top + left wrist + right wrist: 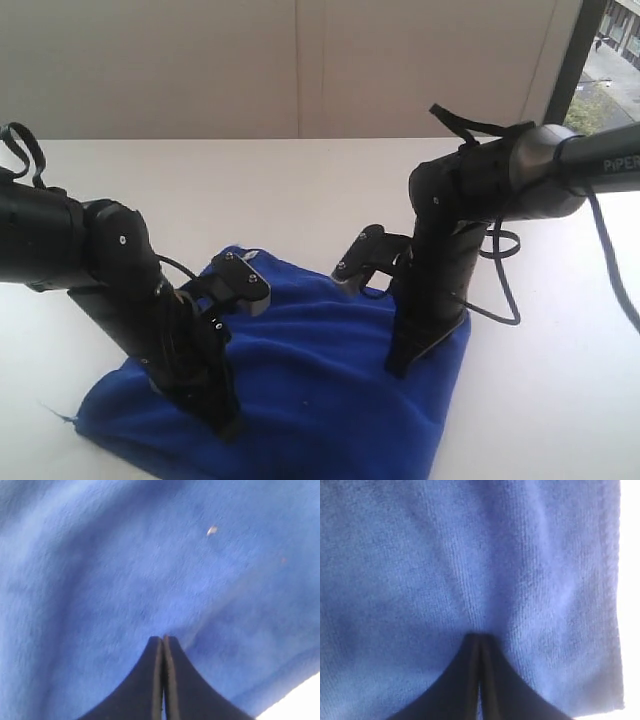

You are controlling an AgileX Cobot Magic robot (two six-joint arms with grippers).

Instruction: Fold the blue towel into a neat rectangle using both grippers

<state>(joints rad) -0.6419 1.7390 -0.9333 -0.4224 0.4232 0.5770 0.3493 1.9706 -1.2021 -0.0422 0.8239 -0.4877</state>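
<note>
- Deep royal-blue soft microfibre towel [320, 400] lies spread on the plain white counter [300, 190], low in the exterior view, between and under both my arms
- It's not a clean rectangle yet: the edges are skewed, the far edge bunches near my left wrist, and there's a loose thread at the near left corner
- Left hand [225, 425]: black pincer fingers pressed flat together, tips down on the cloth near that corner
- Left wrist view agrees: left hand [163, 640] is fully closed on the towel [100, 580], with a shallow crease running off the tip and a small pale speck [212, 530] further out
- There's fabric pinched between those fingers
- Right hand [400, 365]: also fully closed, tips on the cloth close to the towel's right side
- Right wrist view: right hand [480, 637] sits on the towel [395, 555], with the stitched hem [615, 605] just beside it and bare counter beyond; fabric is pinched here too
- Key relation: the towel's long axis runs roughly left to right across the exterior view, with one hand near each end and the right one set further back
- My read: both hands are gripping the towel, the right hand being nearer its hem
- Risk: the uneven start positions could skew the fold
</note>
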